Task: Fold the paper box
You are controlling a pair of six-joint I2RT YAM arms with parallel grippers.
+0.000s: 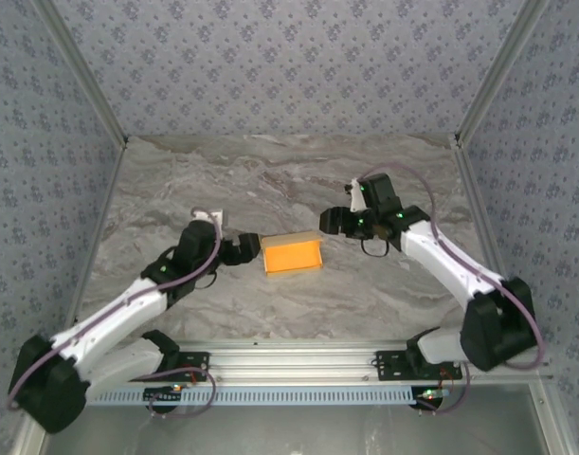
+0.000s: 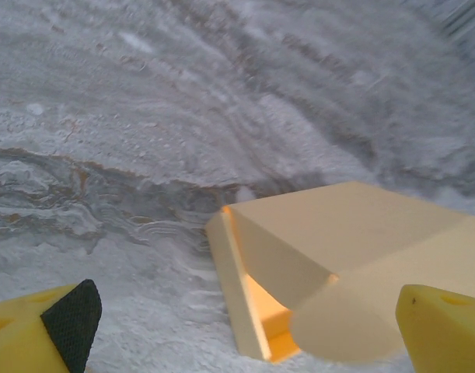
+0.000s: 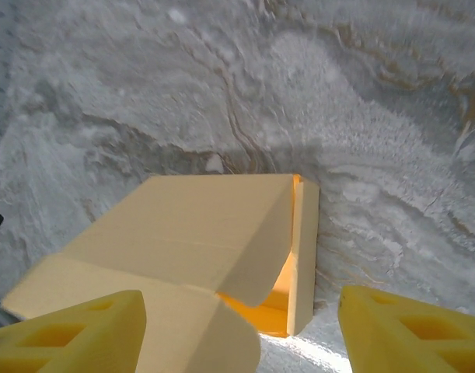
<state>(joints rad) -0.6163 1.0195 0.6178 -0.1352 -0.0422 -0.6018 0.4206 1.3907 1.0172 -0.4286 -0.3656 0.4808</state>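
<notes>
The paper box (image 1: 291,254) is yellow-orange and lies on the marble table (image 1: 270,171) between my two arms, partly folded, with its lid leaning over an open orange inside. My left gripper (image 1: 247,248) is at the box's left end, fingers wide apart. In the left wrist view the paper box (image 2: 346,233) lies just ahead of the open left gripper (image 2: 249,315), with a rounded flap near the right finger (image 2: 443,330). My right gripper (image 1: 333,224) is at the box's right end. In the right wrist view the paper box (image 3: 198,233) sits ahead of the open right gripper (image 3: 237,318), and nothing is pinched.
Patterned walls (image 1: 270,66) close in the table at the back and on both sides. A metal rail (image 1: 298,355) carrying the arm bases runs along the near edge. Bare marble lies behind and in front of the box.
</notes>
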